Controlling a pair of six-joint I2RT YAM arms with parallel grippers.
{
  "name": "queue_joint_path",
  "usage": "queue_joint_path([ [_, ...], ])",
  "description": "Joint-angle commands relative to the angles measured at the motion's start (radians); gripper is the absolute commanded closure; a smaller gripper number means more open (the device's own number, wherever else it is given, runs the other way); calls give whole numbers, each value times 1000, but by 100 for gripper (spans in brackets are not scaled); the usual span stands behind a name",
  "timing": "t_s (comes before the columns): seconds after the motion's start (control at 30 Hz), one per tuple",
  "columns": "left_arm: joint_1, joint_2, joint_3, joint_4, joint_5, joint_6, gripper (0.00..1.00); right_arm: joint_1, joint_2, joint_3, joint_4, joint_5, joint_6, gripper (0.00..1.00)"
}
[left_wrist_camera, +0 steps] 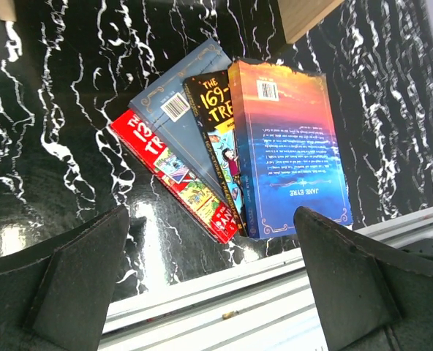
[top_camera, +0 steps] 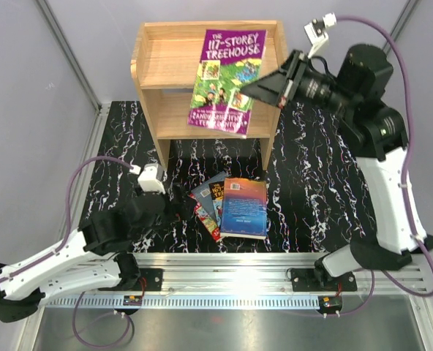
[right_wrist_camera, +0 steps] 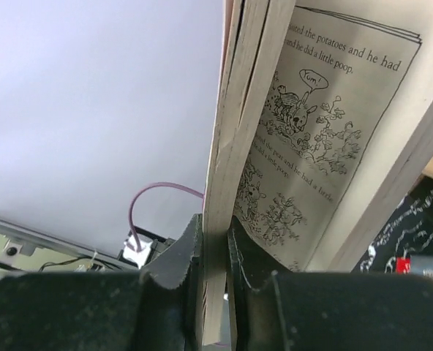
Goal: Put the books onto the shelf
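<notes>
The right end effector point(top_camera: 251, 89) is clamped on the edge of the purple book point(top_camera: 227, 77), and the right wrist view shows how thin that hold is. There the end effector point(right_wrist_camera: 215, 245) pinches only a slice of cover and pages, while the other leaves hang open beside it with a printed page exposed. The likeliest failure starts here: the loose part can swing wider and drag the book's weight off the pinch. The book could then slip or twist between the pads, or its pages could crease. In the top view the book hangs tilted across the front of the shelf point(top_camera: 154, 66), in the upper centre of the frame. Its lower edge is over the lower tier's opening and its upper corner is near the raised rim; it rests on no tier yet. Pushed in at this tilt, a corner could catch the rim or a side panel and shove the shelf across the desk point(top_camera: 311, 183). A drop would probably land near the pile of books point(top_camera: 230, 205) in the lower centre. The left end effector point(top_camera: 169, 208) hovers just beside that pile, jaws wide apart and holding nothing.
</notes>
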Motion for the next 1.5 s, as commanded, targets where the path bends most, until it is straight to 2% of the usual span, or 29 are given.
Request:
queue_joint_path([
  [0.0, 1, -42, -12, -32, -37, -12, 1, 5, 153, 226, 69, -82, 17, 100],
  [0.1, 1, -65, -16, -45, -33, -7, 1, 5, 333, 407, 55, -90, 46, 100],
  [0.23, -1, -76, -24, -50, -16, -3, 1, 4, 528, 559, 96, -68, 78, 100],
  [0.37, 1, -85, -36, -47, -10, 3, 1, 2, 677, 619, 243, -50, 167, 100],
  [0.5, 1, -82, -43, -39, 6, 29, 1, 2, 703, 575, 419, 30, 209, 100],
  [0.63, 1, -63, -39, -29, 1, 56, 1, 4, 766, 598, 530, 53, 296, 98],
  [0.67, 1, -60, -39, -25, 1, 63, 1, 8, 801, 602, 546, 49, 313, 95],
  [0.73, 1, -45, -39, -12, 0, 77, 1, 15, 833, 618, 570, 44, 339, 78],
  [0.8, 1, -28, -36, -4, 0, 85, 1, 27, 863, 607, 570, 42, 332, 46],
  [0.83, 1, -24, -36, 1, 3, 86, 1, 31, 866, 595, 569, 44, 329, 15],
  [0.9, 1, -8, -36, 11, 7, 91, 1, 39, 866, 563, 573, 42, 312, 0],
  [1.03, 1, 15, -24, 24, 18, 97, 1, 42, 826, 506, 561, 39, 263, 0],
  [1.23, 1, 53, 7, 42, 21, 88, 1, 41, 619, 331, 452, 79, 122, 0],
  [1.33, 1, 85, 36, 68, 30, 88, 1, 42, 484, 163, 490, 66, 131, 0],
  [1.47, 1, 162, 133, 77, 21, 92, 1, 41, 395, 87, 454, -22, 146, 0],
])
